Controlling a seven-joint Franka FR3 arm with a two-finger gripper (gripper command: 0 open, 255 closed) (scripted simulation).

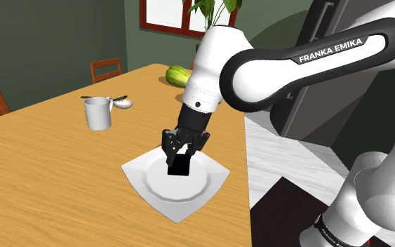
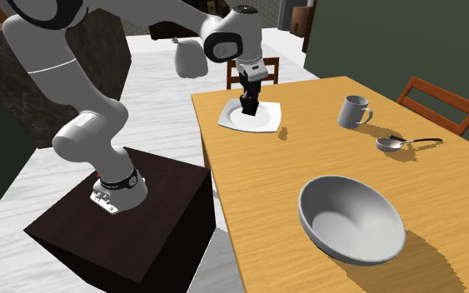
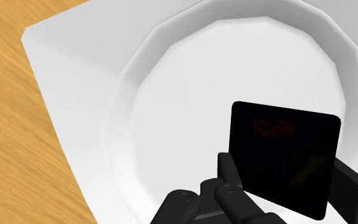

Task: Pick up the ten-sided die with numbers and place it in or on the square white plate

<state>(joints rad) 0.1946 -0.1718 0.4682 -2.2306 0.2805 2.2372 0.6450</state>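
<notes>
The hand (image 1: 182, 153) holds the black die (image 1: 179, 166) between its fingers, over the middle of the white square plate (image 1: 157, 191). It should descend gently and open slowly, so the die does not roll away.

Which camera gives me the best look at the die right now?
The wrist view: the black die, clasped by the gripper, shows large above the white plate, faint numerals visible. The shoulder view shows it as a dark block under the gripper; the second exterior view, a small dark shape.
</notes>
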